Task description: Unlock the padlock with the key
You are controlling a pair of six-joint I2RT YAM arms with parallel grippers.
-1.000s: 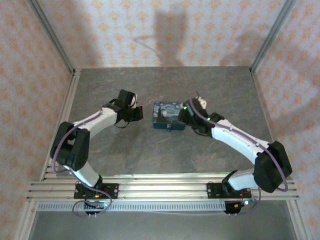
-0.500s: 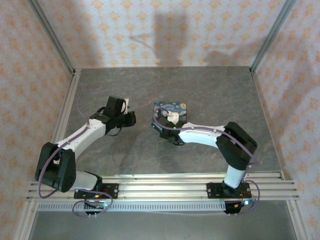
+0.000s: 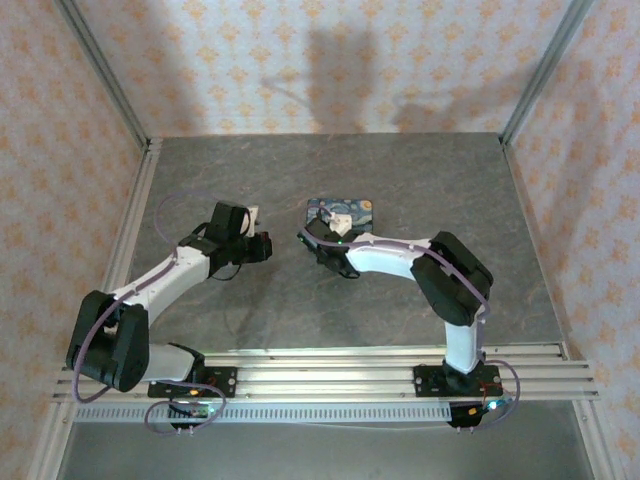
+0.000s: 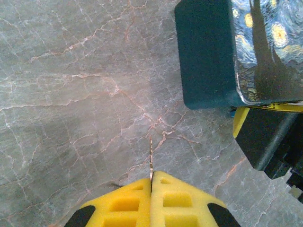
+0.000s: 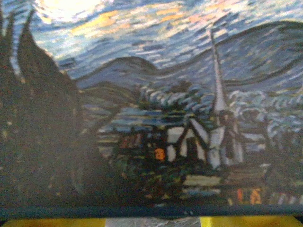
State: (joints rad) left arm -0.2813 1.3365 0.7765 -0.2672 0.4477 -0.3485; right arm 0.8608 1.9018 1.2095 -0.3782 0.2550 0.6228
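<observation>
The left hand (image 4: 151, 176) pinches the key (image 4: 150, 156) tip-out over the bench (image 4: 71, 94), seemingly ready for insertion, while the right hand (image 5: 151, 221), fingers spread, noses against the tin (image 4: 208, 56), probably seeking the padlock.

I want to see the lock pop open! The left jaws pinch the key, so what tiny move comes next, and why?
Probably slide the key right, toward the tin. The left jaws are shut on the key, but its tip points at bare table, apart from the tin. The right jaws stand open at the tin, so the work seems to be there.
</observation>
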